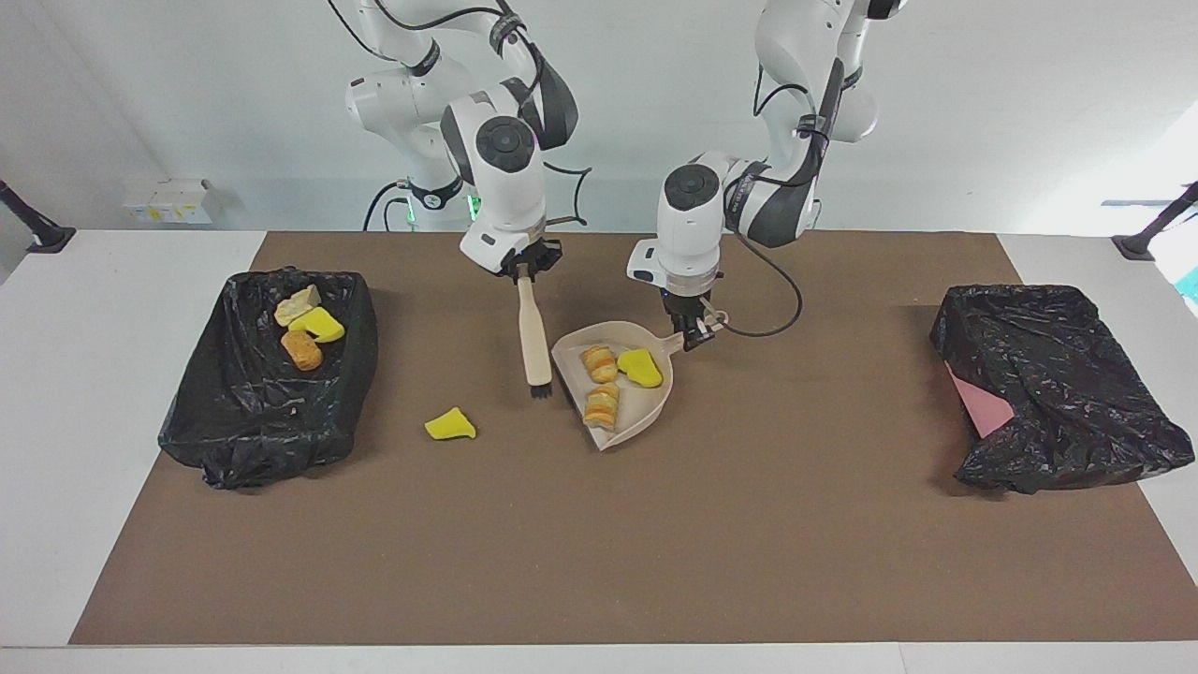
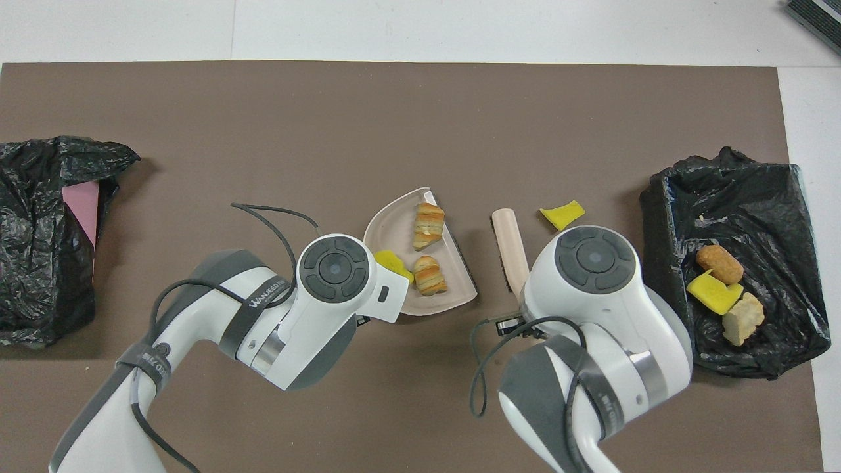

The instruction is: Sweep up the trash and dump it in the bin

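- We see a flat brown mat [image 1: 599, 524] spread over the white table [image 1: 122, 281]; its surface is matte and even.
- Two bins sit on it, each lined with crinkled, glossy black plastic. The bin at the right arm's end [image 1: 267, 402] stands open. The bin at the left arm's end [image 1: 1058, 384] is slumped, and a pink patch shows through its liner.
- Two white arms with dark grey joints reach in. The left arm's forearm band reads "WANJEED" as far as we can make out; the rest is not legible to us.
- The beige dustpan [image 1: 655, 402] is smooth plastic, rounded at the back, and lies near the middle of the mat. The left gripper [image 1: 693, 329] is clenched on its handle.
- The beige brush [image 1: 534, 339] has a rounded handle and short dark bristles. The right gripper [image 1: 522, 273] is clamped on its handle, and the brush hangs just beside the dustpan's open mouth.
- We count seven pieces of the trash [image 1: 599, 363]:
  - three in the dustpan, two ridged golden bread-like lumps and one yellow spongy chunk;
  - three in the bin at the right arm's end, one yellow, one brown, one pale tan;
  - one yellow wedge [image 1: 449, 425] loose on the mat, between that bin and the dustpan.
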Controlling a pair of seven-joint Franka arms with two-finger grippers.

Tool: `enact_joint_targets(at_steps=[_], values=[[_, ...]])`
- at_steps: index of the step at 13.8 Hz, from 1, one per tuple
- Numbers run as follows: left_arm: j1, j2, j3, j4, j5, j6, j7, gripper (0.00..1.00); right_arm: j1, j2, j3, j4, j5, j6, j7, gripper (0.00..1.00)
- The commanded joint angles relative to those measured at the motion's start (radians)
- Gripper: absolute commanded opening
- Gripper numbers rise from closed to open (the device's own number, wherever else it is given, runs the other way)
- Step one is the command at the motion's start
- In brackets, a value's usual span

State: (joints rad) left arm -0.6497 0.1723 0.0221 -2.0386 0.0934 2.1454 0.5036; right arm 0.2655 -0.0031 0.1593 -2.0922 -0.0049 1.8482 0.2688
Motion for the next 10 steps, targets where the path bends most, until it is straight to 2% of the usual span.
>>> enact_joint_targets(at_steps=[1, 5, 7, 10], values=[[0.021, 0.015, 0.001, 0.073, 0.022, -0.111, -0.002, 0.0, -0.115, 0.084, 0.005, 0.102, -0.073, -0.03, -0.075, 0.0], [0.024, 0.045, 0.001, 0.201, 0.022, -0.287, -0.007, 0.0, -0.219, 0.159, 0.005, 0.234, -0.236, -0.101, -0.115, 0.0], [0.024, 0.064, 0.001, 0.231, 0.019, -0.329, -0.022, 0.0, -0.242, 0.198, 0.005, 0.244, -0.25, -0.09, -0.112, 0.0], [0.024, 0.072, 0.001, 0.23, 0.022, -0.317, -0.033, 0.0, -0.25, 0.247, 0.006, 0.219, -0.257, -0.069, -0.114, 0.0]])
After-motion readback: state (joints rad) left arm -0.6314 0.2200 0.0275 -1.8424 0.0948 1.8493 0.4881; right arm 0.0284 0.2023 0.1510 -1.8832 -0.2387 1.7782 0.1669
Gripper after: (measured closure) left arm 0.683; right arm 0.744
